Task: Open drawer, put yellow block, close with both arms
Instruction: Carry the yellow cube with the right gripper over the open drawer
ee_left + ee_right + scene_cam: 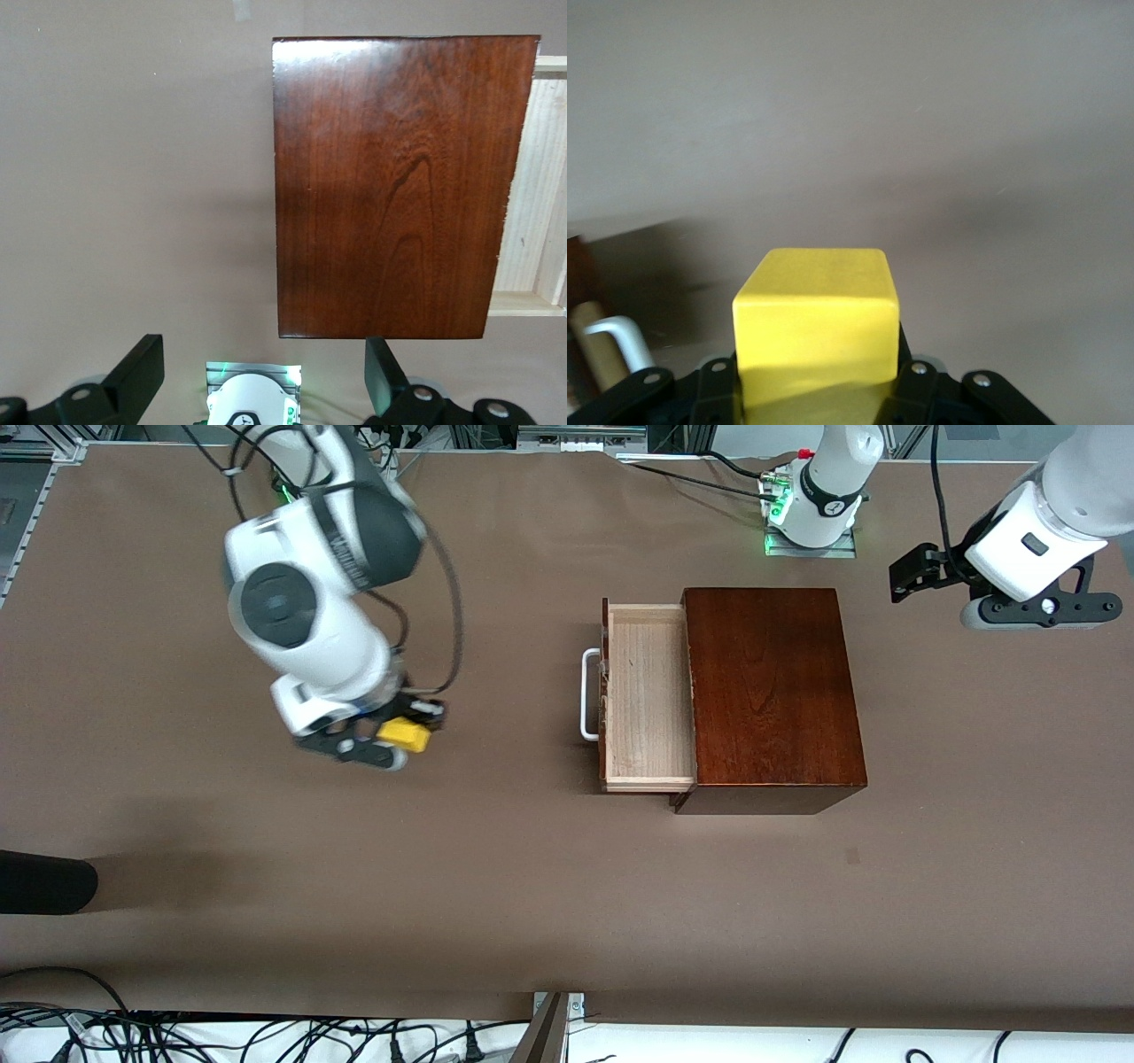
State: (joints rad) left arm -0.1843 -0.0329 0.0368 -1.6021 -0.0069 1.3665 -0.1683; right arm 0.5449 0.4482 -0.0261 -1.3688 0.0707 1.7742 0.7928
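Note:
The dark mahogany box (771,691) stands mid-table. Its drawer (645,695) is pulled out toward the right arm's end, showing an empty pale-wood inside and a white bar handle (586,695). My right gripper (399,735) is shut on the yellow block (405,734) and holds it over bare table, well clear of the drawer. In the right wrist view the block (817,310) sits between the fingers of the gripper (817,376), with the handle (616,341) at the edge. My left gripper (914,574) waits open and empty over the table at the left arm's end; its wrist view shows the box top (399,186).
The left arm's base (815,505) stands at the table edge close to the box. A dark rounded object (44,881) pokes in at the right arm's end, nearer the front camera. Cables (266,1041) lie along the table's front edge.

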